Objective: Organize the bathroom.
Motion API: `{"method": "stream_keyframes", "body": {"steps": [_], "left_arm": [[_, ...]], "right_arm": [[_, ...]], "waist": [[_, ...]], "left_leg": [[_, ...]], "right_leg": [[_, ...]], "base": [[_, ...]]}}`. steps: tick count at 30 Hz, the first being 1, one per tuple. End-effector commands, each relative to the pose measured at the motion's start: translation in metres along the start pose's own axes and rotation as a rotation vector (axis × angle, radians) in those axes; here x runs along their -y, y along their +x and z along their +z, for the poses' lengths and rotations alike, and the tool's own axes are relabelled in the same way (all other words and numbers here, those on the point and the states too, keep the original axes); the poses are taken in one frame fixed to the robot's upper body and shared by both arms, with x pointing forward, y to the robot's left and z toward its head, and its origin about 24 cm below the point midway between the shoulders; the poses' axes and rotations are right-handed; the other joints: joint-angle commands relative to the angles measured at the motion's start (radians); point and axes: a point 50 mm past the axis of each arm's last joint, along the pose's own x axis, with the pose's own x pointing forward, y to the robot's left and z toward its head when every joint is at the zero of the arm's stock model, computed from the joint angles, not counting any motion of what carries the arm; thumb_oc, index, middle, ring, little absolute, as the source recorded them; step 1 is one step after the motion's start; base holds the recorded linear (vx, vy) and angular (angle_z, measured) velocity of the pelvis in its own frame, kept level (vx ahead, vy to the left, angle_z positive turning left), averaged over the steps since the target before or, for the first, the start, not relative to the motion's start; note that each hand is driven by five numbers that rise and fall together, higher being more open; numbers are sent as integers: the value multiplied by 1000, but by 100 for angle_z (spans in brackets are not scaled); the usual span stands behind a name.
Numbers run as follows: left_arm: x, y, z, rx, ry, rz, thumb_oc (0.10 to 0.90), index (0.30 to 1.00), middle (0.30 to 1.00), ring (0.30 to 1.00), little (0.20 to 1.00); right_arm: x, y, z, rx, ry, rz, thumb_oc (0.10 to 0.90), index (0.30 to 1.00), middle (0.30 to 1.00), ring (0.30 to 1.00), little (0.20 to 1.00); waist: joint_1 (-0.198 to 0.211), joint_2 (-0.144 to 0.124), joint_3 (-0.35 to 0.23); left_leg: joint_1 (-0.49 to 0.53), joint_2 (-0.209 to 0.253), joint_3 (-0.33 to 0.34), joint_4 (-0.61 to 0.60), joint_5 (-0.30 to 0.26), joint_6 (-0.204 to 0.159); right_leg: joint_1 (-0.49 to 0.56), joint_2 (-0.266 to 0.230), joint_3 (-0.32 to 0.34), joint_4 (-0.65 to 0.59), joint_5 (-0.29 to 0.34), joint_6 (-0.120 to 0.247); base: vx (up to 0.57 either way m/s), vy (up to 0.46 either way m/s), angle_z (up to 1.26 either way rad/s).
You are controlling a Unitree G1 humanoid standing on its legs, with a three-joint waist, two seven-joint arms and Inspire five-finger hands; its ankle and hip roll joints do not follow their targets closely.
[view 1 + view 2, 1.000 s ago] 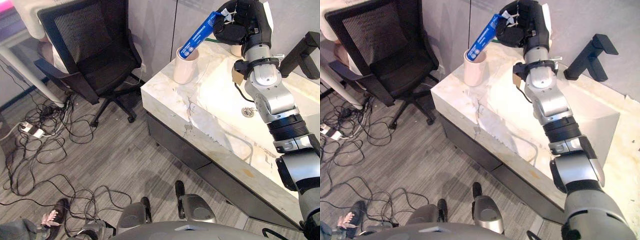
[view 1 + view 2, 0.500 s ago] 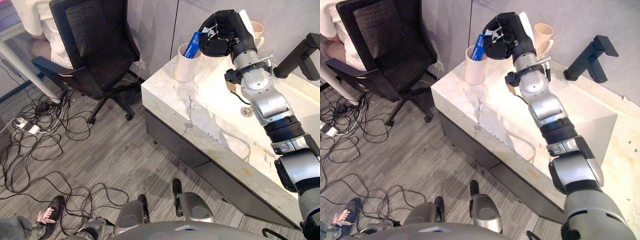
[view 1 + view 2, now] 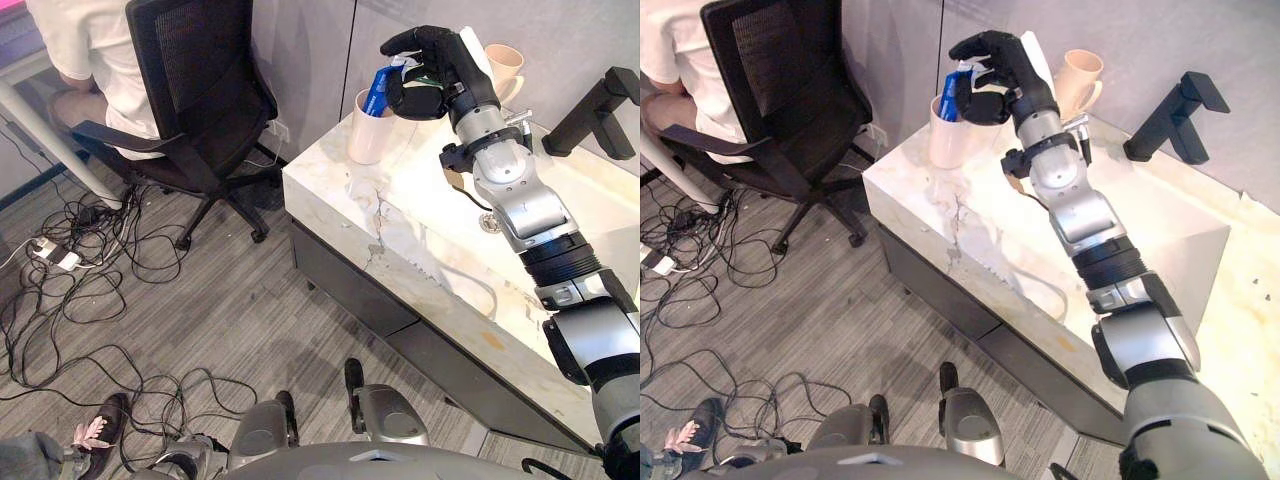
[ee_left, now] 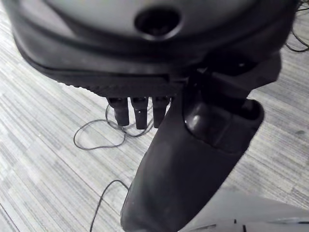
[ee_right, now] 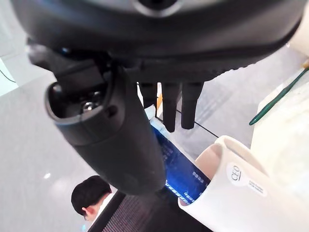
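A blue toothpaste tube (image 3: 377,95) stands tilted in a white cup (image 3: 366,140) at the far left corner of the marble counter (image 3: 420,250). My right hand (image 3: 435,65) hovers just above the cup, fingers stretched out over the tube's top and thumb close beside it. From the right wrist the tube (image 5: 181,169) leans inside the cup (image 5: 231,203) past my straight fingers (image 5: 170,108). My left hand (image 4: 140,111) hangs relaxed over the floor.
A beige mug (image 3: 503,65) and a black faucet (image 3: 600,110) stand at the back of the counter, by the sink basin (image 3: 1140,200). A green toothbrush (image 5: 277,99) lies near the cup. A black office chair (image 3: 200,90) with a seated person (image 3: 70,40) and floor cables (image 3: 90,290) are left.
My right hand lowered the tube into the cup and moved left over it. Its fingers have uncurled from the tube. The camera has shifted slightly.
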Motion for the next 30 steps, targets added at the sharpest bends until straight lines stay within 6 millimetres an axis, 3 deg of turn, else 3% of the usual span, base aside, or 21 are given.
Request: {"method": "stream_keyframes", "body": {"steps": [1, 21, 28, 30], "left_arm": [[-29, 3, -27, -90, 100, 89, 800, 900, 900, 900, 900], [-26, 3, -28, -89, 112, 83, 800, 900, 900, 900, 900], [-24, 3, -27, -87, 103, 78, 800, 900, 900, 900, 900], [-22, 3, -29, -90, 92, 78, 800, 900, 900, 900, 900]], "right_arm": [[16, 15, 53, 218, 2, -69, 800, 900, 900, 900, 900], [13, 14, 29, 106, -122, 0, 800, 900, 900, 900, 900], [31, 13, 29, 117, -170, -72, 800, 900, 900, 900, 900], [49, 11, 32, 142, -177, -156, 800, 900, 900, 900, 900]], "waist": [[15, -9, -71], [-11, -36, -113], [-21, -47, -133], [-28, -50, -141]], "left_leg": [[112, 63, 34, -82, -50, 18], [151, 58, 68, -105, -60, 23], [160, 60, 73, -111, -59, 23], [165, 61, 77, -116, -58, 21]], "right_leg": [[-93, -70, 104, 88, -65, 131], [-68, -61, 130, 33, -40, 137], [-58, -54, 142, 22, -38, 133], [-55, -51, 146, 18, -37, 132]], "base": [[0, 0, 0], [-7, 14, -5], [-6, 21, -11], [-18, 47, -11]]}}
